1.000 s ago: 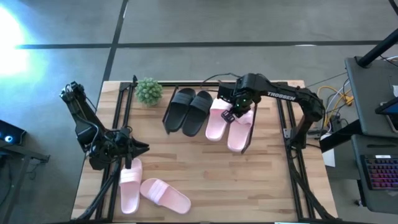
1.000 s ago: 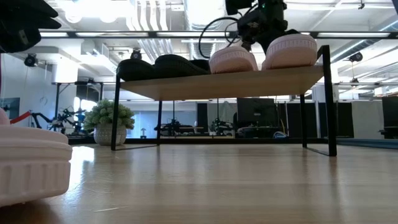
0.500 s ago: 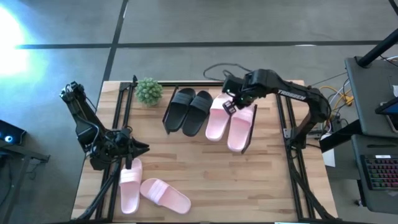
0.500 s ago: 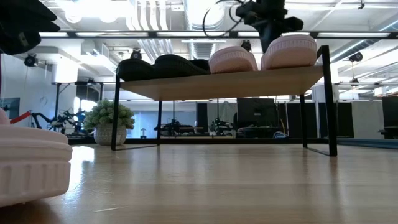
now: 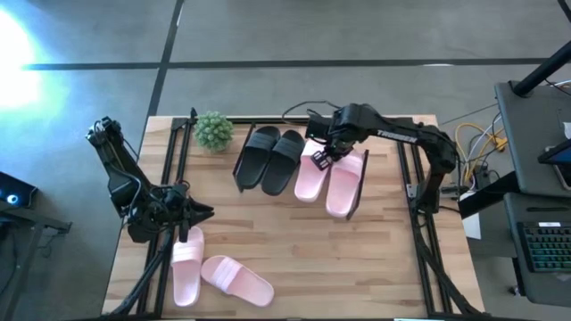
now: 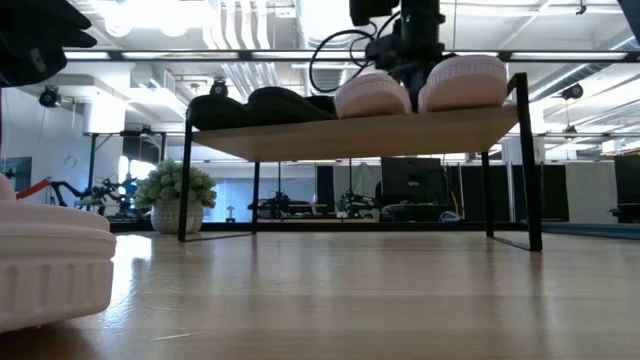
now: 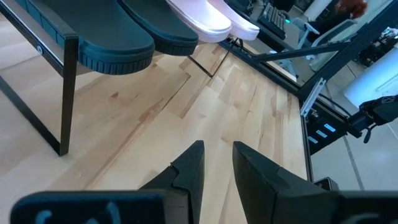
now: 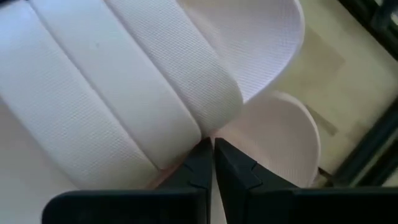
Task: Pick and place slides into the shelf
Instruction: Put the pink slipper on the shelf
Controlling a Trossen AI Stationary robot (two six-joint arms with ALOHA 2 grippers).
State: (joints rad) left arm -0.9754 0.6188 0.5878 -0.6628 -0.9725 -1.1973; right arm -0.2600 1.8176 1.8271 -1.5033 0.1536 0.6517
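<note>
I have the right gripper [image 5: 325, 158] with its jaws closed and empty over the two pink slides [image 5: 328, 176] on the shelf [image 6: 360, 133], at one o'clock on the desk [image 5: 357, 259]. The left gripper [image 5: 203, 212] waits at nine o'clock, jaws slightly apart, empty.

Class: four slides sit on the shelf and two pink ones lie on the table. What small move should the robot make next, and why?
Probably lift the right gripper clear of the shelf: its fingers are shut, holding nothing, above the two pink slides on the shelf. The two pink slides on the table lie beside the waiting left gripper.
</note>
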